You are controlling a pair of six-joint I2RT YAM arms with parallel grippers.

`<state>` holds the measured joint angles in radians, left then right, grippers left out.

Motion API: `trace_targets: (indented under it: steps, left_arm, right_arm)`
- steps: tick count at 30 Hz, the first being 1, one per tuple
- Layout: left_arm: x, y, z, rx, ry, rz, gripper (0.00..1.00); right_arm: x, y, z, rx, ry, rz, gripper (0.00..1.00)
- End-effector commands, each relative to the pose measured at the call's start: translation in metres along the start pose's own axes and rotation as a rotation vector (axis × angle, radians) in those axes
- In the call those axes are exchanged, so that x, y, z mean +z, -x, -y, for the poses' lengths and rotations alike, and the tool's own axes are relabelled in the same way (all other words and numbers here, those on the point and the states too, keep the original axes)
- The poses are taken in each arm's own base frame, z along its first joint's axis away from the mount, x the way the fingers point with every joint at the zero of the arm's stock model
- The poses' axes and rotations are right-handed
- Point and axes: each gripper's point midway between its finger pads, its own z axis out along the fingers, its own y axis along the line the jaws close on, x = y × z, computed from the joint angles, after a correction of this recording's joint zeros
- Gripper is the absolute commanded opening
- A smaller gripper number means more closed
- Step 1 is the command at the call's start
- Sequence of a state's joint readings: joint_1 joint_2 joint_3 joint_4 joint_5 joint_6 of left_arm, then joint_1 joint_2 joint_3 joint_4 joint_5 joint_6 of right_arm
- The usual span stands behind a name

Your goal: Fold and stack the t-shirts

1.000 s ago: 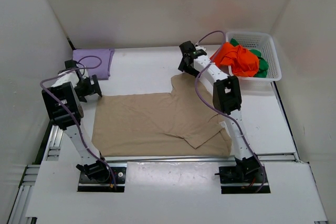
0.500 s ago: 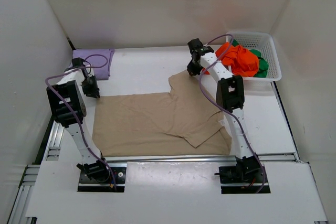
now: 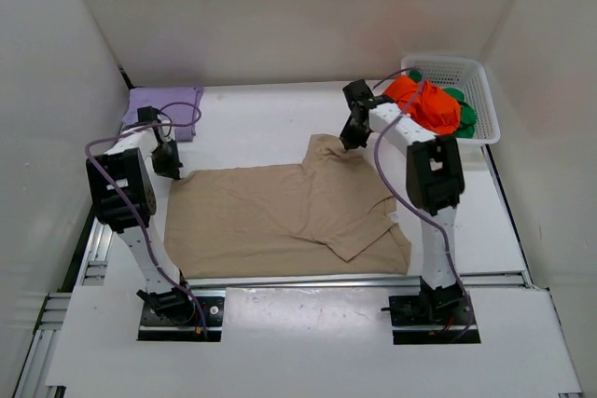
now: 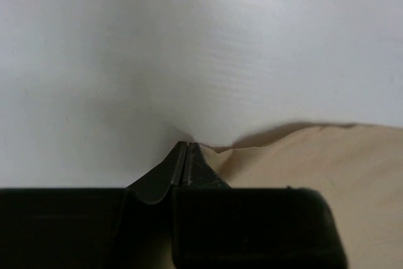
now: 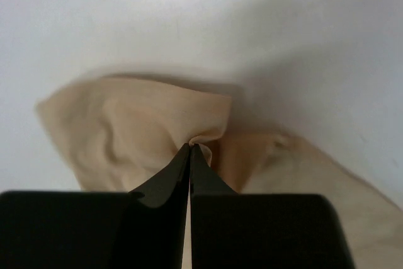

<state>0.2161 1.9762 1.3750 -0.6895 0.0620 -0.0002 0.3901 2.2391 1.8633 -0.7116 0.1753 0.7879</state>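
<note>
the white table (image 3: 266, 118) carries all items. the beige t-shirt (image 3: 270, 216) is the largest of them: it lies spread nearly flat across the middle of the table, between the two arms, with one sleeve folded over onto its near right part and its far right corner raised into a peak.

the white mesh basket (image 3: 471, 72) stands at the far right corner of the table, well apart from the beige t-shirt. the orange-red t-shirt (image 3: 424, 104) lies crumpled in the basket and hangs over its left rim. the green t-shirt (image 3: 464, 116) lies under and to the right of it, inside the basket, only partly visible.

the lavender t-shirt (image 3: 166, 102) lies folded at the far left corner of the table, just beyond the left arm.

the left gripper (image 3: 169, 167) is at the far left corner of the beige t-shirt. in the left wrist view its fingertips (image 4: 182, 155) are pressed together on the cloth edge, which lifts slightly off the table at that point.

the right gripper (image 3: 349, 144) is at the raised far right corner. in the right wrist view its fingertips (image 5: 187, 155) are closed on a bunched pinch of beige cloth, which gathers into folds around the tips.
</note>
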Motion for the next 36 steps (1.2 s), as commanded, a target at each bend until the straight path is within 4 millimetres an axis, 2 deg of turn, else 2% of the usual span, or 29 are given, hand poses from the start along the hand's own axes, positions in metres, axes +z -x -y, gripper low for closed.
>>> trace_targets:
  steps: [1,2,3,4,5,6,7,8,9,10,12,13,15,16,19,27,32,36]
  left_arm:
    - [-0.04,0.007,0.008,0.041,0.047,0.085,0.1]
    - [-0.054,0.011,0.009,0.042,0.046,0.122,0.1]
    - [-0.058,0.005,0.012,0.055,0.056,0.124,0.1]
    - [-0.064,0.003,0.014,0.065,0.065,0.134,0.1]
    - [-0.078,0.005,0.008,0.062,0.099,0.171,0.1]
    - [-0.079,-0.003,0.008,0.069,0.112,0.164,0.1]
    - [-0.083,-0.007,0.005,0.067,0.131,0.171,0.1]
    - [-0.087,-0.011,-0.002,0.064,0.17,0.175,0.1]
    - [-0.097,-0.013,-0.005,0.06,0.189,0.2,0.1]
    - [-0.095,-0.025,-0.009,0.06,0.207,0.18,0.1]
    - [-0.104,-0.033,-0.021,0.046,0.256,0.197,0.1]
    - [-0.101,-0.046,-0.023,0.048,0.268,0.169,0.1]
    - [-0.107,-0.053,-0.028,0.045,0.293,0.178,0.1]
    - [-0.104,-0.062,-0.029,0.047,0.294,0.16,0.1]
    - [-0.103,-0.074,-0.034,0.047,0.321,0.139,0.1]
    - [-0.106,-0.081,-0.04,0.045,0.353,0.14,0.1]
    - [-0.095,-0.094,-0.038,0.053,0.335,0.092,0.1]
    - [-0.089,-0.106,-0.039,0.057,0.336,0.062,0.1]
  right_arm:
    - [-0.086,0.016,-0.013,-0.08,0.165,0.143,0.0]
    - [-0.094,0.007,-0.009,-0.087,0.175,0.147,0.0]
    - [-0.102,-0.001,-0.002,-0.088,0.186,0.145,0.0]
    - [-0.115,-0.016,0.016,-0.088,0.184,0.143,0.0]
    - [-0.12,-0.025,0.026,-0.089,0.18,0.138,0.0]
    - [-0.124,-0.034,0.035,-0.096,0.168,0.139,0.0]
    - [-0.145,-0.037,0.042,-0.082,0.197,0.168,0.0]
    - [-0.149,-0.044,0.052,-0.072,0.187,0.174,0.0]
    - [-0.152,-0.064,0.068,-0.072,0.181,0.159,0.0]
    - [-0.153,-0.074,0.074,-0.072,0.182,0.152,0.0]
    - [-0.156,-0.093,0.093,-0.061,0.169,0.146,0.0]
    - [-0.157,-0.098,0.098,-0.05,0.17,0.145,0.0]
    - [-0.165,-0.104,0.105,-0.017,0.181,0.169,0.0]
    - [-0.161,-0.113,0.115,-0.012,0.163,0.152,0.0]
    - [-0.17,-0.113,0.122,0.009,0.172,0.186,0.0]
    - [-0.188,-0.119,0.14,0.035,0.171,0.223,0.0]
    - [-0.172,-0.155,0.145,0.035,0.177,0.126,0.0]
    - [-0.162,-0.174,0.151,0.051,0.151,0.097,0.0]
